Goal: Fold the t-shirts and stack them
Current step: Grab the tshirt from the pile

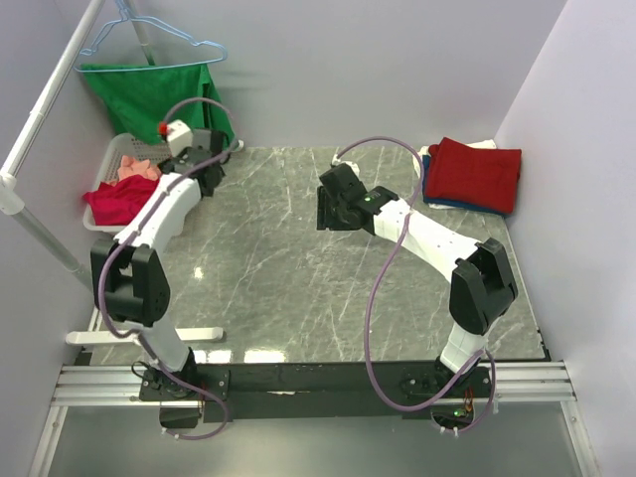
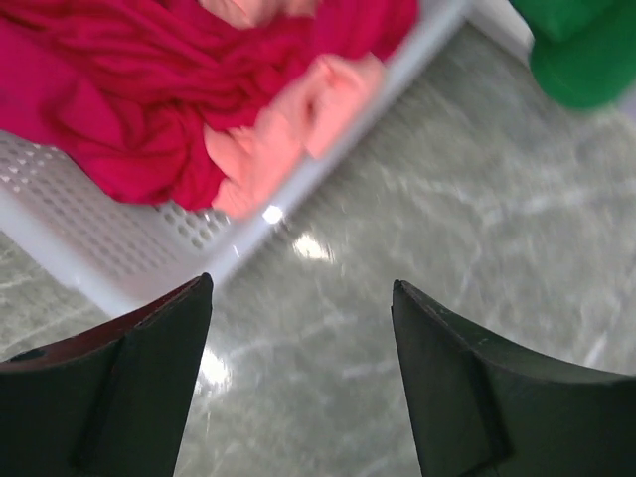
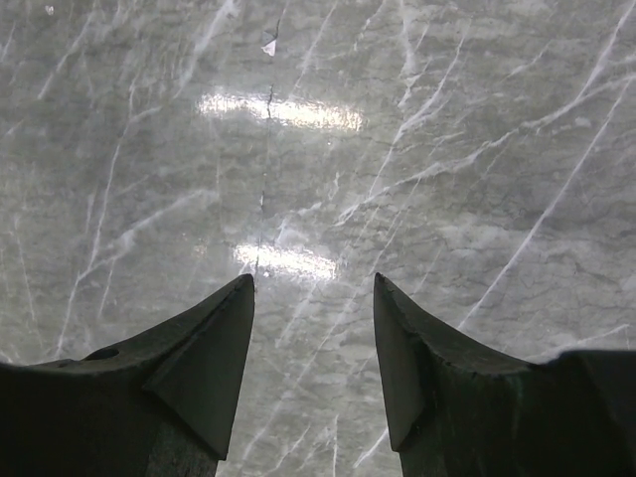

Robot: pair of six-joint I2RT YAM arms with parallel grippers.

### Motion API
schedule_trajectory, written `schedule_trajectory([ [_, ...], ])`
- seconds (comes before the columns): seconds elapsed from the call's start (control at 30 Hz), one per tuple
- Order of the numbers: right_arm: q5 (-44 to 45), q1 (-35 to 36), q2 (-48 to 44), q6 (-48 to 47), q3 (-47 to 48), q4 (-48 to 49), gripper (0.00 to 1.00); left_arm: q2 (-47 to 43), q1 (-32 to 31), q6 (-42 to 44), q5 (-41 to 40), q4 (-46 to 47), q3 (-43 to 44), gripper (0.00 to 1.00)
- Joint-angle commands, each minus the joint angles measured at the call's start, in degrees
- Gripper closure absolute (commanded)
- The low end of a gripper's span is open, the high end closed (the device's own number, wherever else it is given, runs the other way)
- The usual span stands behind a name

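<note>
A white basket at the far left holds a crumpled bright pinkish-red shirt and a salmon-orange shirt. Both show in the left wrist view, pinkish-red and salmon, in the basket. My left gripper is open and empty, over the table just beside the basket's rim. A folded dark red shirt tops a stack at the far right, with blue and white edges under it. My right gripper is open and empty over bare marble near the table's middle back.
A green cloth hangs on a hanger at the back left, above the basket; it shows in the left wrist view. A white pole runs along the left side. Walls close the back and both sides.
</note>
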Motion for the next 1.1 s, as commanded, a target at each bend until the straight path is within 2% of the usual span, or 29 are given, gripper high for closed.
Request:
schedule_trajectory([
  [0.0, 1.2, 0.3, -1.0, -1.5, -0.1, 0.8, 0.42, 4.1, 4.9, -2.8, 1.3, -1.0, 7.5, 0.24],
  [0.23, 1.9, -0.1, 0.7, -2.7, 0.2, 0.4, 0.42, 12.0, 10.8, -7.8, 4.0, -4.2, 15.0, 0.35],
  [0.5, 0.0, -2.7, 1.5, -3.1, -0.2, 0.4, 0.42, 18.1, 19.6, -14.0, 8.0, -4.7, 15.3, 0.34],
  [0.7, -2.0, -4.9, 2.5, -2.7, -0.2, 0.4, 0.42, 21.8, 22.3, -13.3, 7.2, -5.0, 16.6, 0.30],
  [0.87, -2.4, -5.9, 3.5, -2.9, 1.3, -0.2, 0.43, 27.0, 23.3, -13.9, 5.7, -8.8, 19.3, 0.26],
  [1.0, -2.2, -6.3, 3.8, -2.9, 1.8, -0.8, 0.43, 28.7, 24.7, -14.6, 6.3, -8.5, 18.5, 0.26],
  [1.07, -2.2, -6.6, 4.2, -2.9, 2.1, -1.0, 0.43, 29.2, 25.2, -14.5, 7.5, -8.1, 17.8, 0.30],
])
